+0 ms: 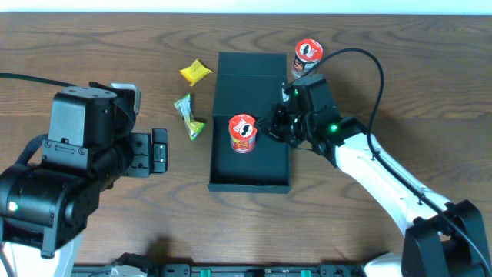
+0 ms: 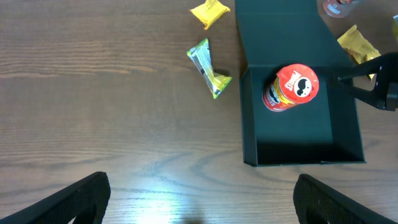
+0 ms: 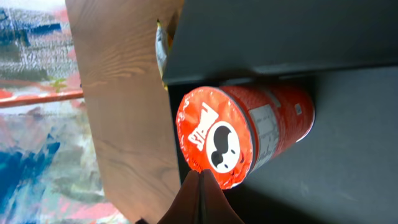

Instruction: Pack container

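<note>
The dark teal-green container (image 1: 261, 165) lies open mid-table, its flap lid folded back on the far side. It also shows in the left wrist view (image 2: 298, 134) and the right wrist view (image 3: 348, 137). A red-labelled chip can (image 1: 242, 132) (image 2: 292, 87) (image 3: 242, 134) stands upright inside it. My right gripper (image 1: 270, 127) (image 3: 200, 173) is shut and empty, its tips at the can's lid edge, reaching in over the box's right wall. My left gripper (image 1: 157, 150) (image 2: 202, 182) is open and empty above bare table, left of the box.
A second chip can (image 1: 307, 55) stands right of the lid. A yellow snack packet (image 1: 195, 71) (image 2: 209, 12) and a green-yellow packet (image 1: 189, 115) (image 2: 208, 68) lie left of the box. Another yellow packet (image 2: 357, 45) lies right of it.
</note>
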Robot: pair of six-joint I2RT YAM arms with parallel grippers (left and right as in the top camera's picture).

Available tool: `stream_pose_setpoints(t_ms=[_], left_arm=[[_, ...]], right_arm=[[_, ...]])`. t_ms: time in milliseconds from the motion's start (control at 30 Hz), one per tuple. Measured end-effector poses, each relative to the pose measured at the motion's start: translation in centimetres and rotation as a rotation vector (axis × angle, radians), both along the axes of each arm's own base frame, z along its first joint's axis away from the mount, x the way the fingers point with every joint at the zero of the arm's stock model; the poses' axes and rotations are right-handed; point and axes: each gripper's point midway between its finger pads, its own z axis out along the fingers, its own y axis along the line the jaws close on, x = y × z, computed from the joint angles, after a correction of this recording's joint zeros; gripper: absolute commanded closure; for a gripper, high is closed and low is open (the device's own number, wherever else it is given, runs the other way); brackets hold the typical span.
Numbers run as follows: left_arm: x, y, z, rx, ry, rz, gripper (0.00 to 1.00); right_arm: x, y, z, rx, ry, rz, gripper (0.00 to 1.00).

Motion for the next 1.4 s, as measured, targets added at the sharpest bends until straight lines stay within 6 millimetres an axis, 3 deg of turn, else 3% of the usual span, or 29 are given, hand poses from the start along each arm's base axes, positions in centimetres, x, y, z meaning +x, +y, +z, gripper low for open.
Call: stream_pose_setpoints(t_ms=[167, 467, 1400], left_arm=[[0.3, -0.1, 0.2, 0.001, -0.014, -0.007, 0.05], [0.4, -0.1, 0.2, 0.012, -0.017, -0.022, 0.05], [0.3, -0.1, 0.2, 0.015, -0.014, -0.026, 0.04]], right_arm=[[0.2, -0.1, -0.3, -0.027, -0.007, -0.029, 0.99], [-0.1, 1.5, -1.2, -0.036, 0.003, -0.027, 0.99], [0.0, 0.3, -3.6, -0.156, 0.015, -0.076, 0.99]])
